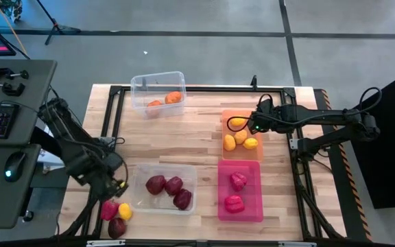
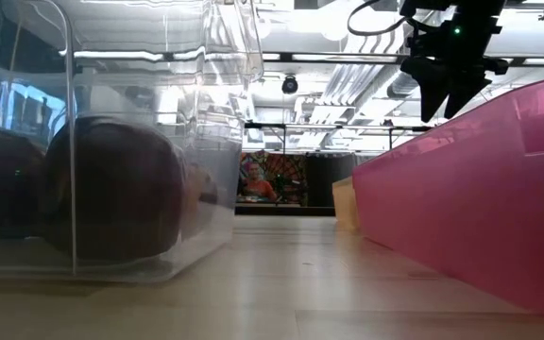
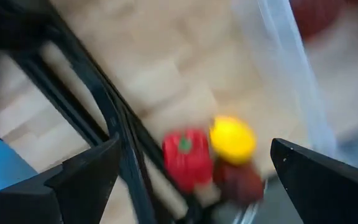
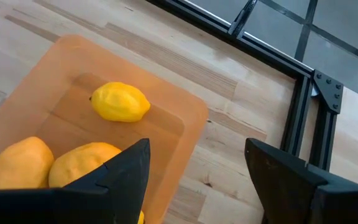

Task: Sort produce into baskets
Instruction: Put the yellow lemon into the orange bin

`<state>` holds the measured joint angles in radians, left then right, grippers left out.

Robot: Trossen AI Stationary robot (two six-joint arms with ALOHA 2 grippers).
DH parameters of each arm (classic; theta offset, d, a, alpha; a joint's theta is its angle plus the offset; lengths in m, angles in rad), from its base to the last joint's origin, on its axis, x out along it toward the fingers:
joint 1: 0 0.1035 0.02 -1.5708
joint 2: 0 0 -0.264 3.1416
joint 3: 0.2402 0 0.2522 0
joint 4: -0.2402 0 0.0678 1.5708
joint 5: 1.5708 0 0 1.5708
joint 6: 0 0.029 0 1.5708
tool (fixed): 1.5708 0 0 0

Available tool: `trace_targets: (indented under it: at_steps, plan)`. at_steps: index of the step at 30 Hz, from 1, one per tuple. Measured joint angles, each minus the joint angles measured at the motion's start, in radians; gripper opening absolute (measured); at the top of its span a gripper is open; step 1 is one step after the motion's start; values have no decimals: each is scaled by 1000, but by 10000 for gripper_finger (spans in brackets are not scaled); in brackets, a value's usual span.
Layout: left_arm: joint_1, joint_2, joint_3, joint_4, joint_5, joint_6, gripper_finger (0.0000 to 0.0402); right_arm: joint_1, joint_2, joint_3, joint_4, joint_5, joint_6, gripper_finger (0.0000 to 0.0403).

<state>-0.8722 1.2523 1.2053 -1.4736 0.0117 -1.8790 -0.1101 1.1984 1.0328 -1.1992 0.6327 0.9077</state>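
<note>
My left gripper [image 1: 115, 184] hangs open near the table's near left corner, pointing down. Below it lie three loose produce pieces: a pink-red one [image 3: 186, 157], a yellow one [image 3: 232, 138] and a maroon one [image 3: 241, 182]. They rest close together on the wood next to the black frame rail, and the gripper touches none of them. My right gripper [image 4: 196, 146] stands open over the orange basket [image 1: 242, 115], nothing between its fingers. That basket holds four yellow pieces, among them a lemon [image 4: 120, 101].
A clear basket [image 1: 184, 171] with three maroon pieces sits just right of the loose produce. A second clear basket [image 1: 142, 86] with orange pieces stands far left. The pink basket [image 1: 252, 206] holds two pink-red pieces. Black frame rails [image 1: 115, 116] border the table.
</note>
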Motion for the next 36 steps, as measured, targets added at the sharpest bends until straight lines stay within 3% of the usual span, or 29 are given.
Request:
trace_targets:
  at_steps: [3,6,14,24,29,36]
  plan:
    - [-68,-13,1,76,39,81,399,0,0,0,0,0,0,252]
    - [-132,2,1,92,4,71,399,0,0,0,1,0,0,252]
    - [-250,156,1,224,-50,115,399,0,0,0,23,0,0,252]
    - [-225,313,-4,394,-5,126,399,0,0,0,106,0,0,252]
    - [-224,277,-123,576,10,128,399,0,0,0,113,-1,0,252]
    - [-212,228,-195,556,-42,178,399,0,0,0,113,-41,0,252]
